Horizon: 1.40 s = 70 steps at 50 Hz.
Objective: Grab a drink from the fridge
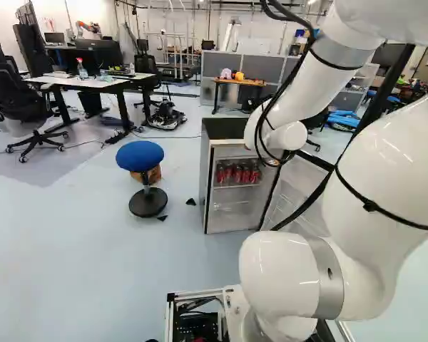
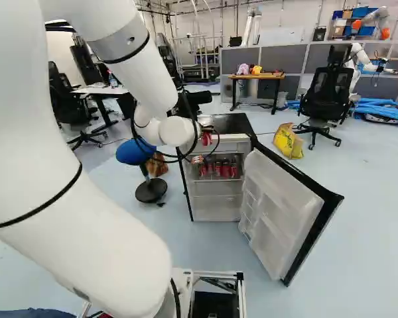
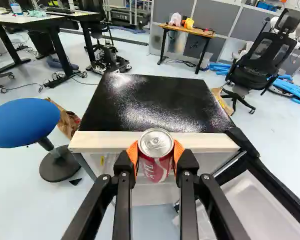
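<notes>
End effector [image 3: 156, 151] clenched on one red can [image 3: 155, 169], out in front of the open fridge [image 3: 150, 102].
Wrist view: can sits directly between the two orange pads [image 3: 132, 155], one bearing on each flank, lid facing up toward my camera; long axis reads near upright, across the line of the grip. Right base view: same can just above centre, at the fridge's front edge, higher than the row of cans [image 2: 219, 169] on the inside shelf. Open door [image 2: 282, 212] lies to the right of it there, reaching toward my base. Only my one arm [image 2: 129, 59] is at work. Judgement: grab looks made; what remains is carrying the can back toward me, clear of front edge and door. Risk: swinging toward the door side could clip it, or tilt the can in the pads.
</notes>
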{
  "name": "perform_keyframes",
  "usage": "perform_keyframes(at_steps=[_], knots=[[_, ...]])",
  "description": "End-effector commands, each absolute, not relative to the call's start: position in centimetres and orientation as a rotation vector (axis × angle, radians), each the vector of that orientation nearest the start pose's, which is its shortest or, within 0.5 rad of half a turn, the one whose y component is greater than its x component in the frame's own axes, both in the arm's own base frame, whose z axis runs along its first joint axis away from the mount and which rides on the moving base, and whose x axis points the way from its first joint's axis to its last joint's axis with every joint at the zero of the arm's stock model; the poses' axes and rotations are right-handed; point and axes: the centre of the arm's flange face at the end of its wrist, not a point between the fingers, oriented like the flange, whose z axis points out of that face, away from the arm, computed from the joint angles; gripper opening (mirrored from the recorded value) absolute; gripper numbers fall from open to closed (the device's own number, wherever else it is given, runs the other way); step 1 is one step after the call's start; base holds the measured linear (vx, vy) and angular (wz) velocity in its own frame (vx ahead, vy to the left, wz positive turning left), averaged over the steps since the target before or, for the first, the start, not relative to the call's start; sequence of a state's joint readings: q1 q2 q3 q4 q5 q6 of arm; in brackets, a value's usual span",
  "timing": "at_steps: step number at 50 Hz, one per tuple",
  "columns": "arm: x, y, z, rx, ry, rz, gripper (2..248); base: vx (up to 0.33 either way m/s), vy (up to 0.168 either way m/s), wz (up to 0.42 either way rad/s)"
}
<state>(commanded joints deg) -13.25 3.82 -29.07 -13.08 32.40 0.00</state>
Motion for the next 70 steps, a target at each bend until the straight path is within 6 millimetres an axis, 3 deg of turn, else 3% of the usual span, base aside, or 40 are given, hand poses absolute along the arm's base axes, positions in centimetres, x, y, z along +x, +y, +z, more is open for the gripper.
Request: perform_keyframes(at_steps=[34, 56, 70], knots=[[42.0, -8.0, 46.6, -2.799, -0.043, -1.692, 92, 0.0, 0.0, 0.0], [44.4, -7.3, 48.4, -2.81, -0.056, -1.659, 92, 0.0, 0.0, 0.0], [46.8, -6.7, 48.2, -2.823, -0.065, -1.609, 92, 0.0, 0.0, 0.0]])
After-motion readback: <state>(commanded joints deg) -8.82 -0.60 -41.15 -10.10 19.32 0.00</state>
